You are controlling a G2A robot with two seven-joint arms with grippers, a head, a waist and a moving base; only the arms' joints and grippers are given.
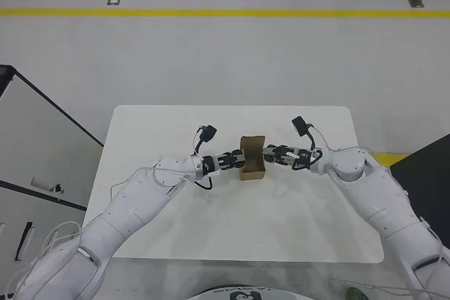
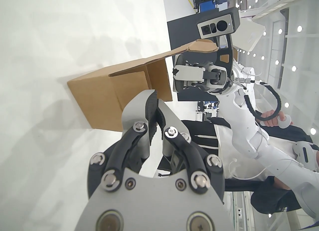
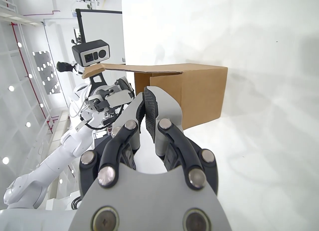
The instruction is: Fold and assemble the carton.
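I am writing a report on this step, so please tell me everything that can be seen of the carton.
The carton is a small brown cardboard box, standing upright near the middle of the white table, its top open. One long flap with a shaped end stands up from one wall. The left end effector and right end effector, both shut, sit at opposite sides; contact cannot be told.

I am not making out any text, label, number or sign that I can read from here. The carton [image 3: 204,92] is showing me only plain brown cardboard on the sides facing both wrist cameras.
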